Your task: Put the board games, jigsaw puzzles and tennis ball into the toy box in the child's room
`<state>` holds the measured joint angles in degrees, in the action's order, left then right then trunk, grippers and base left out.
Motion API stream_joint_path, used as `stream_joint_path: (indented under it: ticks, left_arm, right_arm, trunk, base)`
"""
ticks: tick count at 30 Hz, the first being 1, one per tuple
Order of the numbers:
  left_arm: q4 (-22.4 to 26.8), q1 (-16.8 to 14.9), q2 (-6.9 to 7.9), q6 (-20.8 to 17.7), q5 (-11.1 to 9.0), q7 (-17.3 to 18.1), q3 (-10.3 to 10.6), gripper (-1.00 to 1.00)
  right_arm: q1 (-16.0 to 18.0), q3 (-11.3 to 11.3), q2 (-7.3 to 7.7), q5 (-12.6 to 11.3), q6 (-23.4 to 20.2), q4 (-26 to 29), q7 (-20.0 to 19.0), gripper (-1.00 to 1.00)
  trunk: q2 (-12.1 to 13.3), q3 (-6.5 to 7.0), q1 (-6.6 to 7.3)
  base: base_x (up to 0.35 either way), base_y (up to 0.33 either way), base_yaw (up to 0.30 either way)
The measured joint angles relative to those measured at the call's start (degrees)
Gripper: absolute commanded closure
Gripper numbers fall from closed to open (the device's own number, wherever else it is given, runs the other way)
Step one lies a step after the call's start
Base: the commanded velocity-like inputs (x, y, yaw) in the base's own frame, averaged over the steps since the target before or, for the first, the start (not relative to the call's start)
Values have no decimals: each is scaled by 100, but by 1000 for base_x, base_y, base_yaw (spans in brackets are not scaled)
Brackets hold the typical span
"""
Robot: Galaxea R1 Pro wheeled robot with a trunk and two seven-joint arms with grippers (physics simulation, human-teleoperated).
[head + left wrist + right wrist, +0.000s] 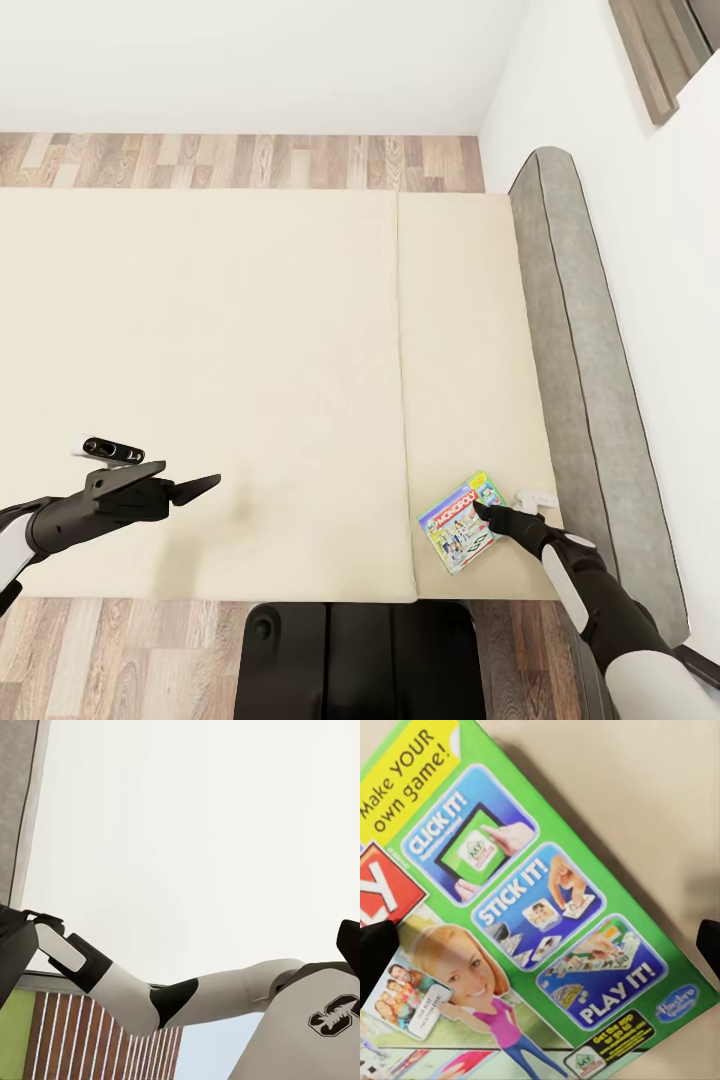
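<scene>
A wide cream bed (250,380) with one seam line fills most of the head view, with a strip of wood floor (240,160) beyond it and a white wall (600,120) on the right. A grey padded headboard (590,400) runs along the bed's right edge.

The Monopoly box (461,522) lies flat on the mattress near the bed's near right corner, turned at an angle to the seam (its green border and the panels reading "CLICK IT!", "STICK IT!" and "PLAY IT!" are plain in the right wrist view (547,922)). The right gripper (487,512) reaches over the box, its dark tip above the box's right part. In the right wrist view its fingertips (375,956) stand wide apart, one at each side of the picture, with the box between them and nothing grasped.

The left gripper (198,488) hovers above bare mattress on the left side of the bed, well apart from the box. Its fingers point toward the seam and stand wide apart, holding nothing.
</scene>
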<state>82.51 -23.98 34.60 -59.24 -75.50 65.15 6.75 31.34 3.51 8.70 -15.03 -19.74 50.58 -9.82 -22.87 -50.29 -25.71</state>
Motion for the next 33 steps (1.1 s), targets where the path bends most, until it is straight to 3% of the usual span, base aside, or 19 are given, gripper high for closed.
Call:
stream_joint_path:
  ticks: [12,15,33]
  left_arm:
    - [-1,-1,0,2,0,1,1,-100]
    - [-6,-7,-3,2,5,3,6,-100]
    - [-4,-2,-1,3,1,1,2,-100]
  right_arm:
    - [-2,108,-66,48,7,-46,7,-100]
    - [-5,-106,-157,32,7,-42,-18,-100]
    - [-1,-117,-160,-3,4,-38,-7,-100]
  trunk:
    - [1,30,-1]
    - [4,42,-5]
    - [1,48,-2]
  base:
    - [0,0,0]
    - [0,0,0]
    - [0,0,0]
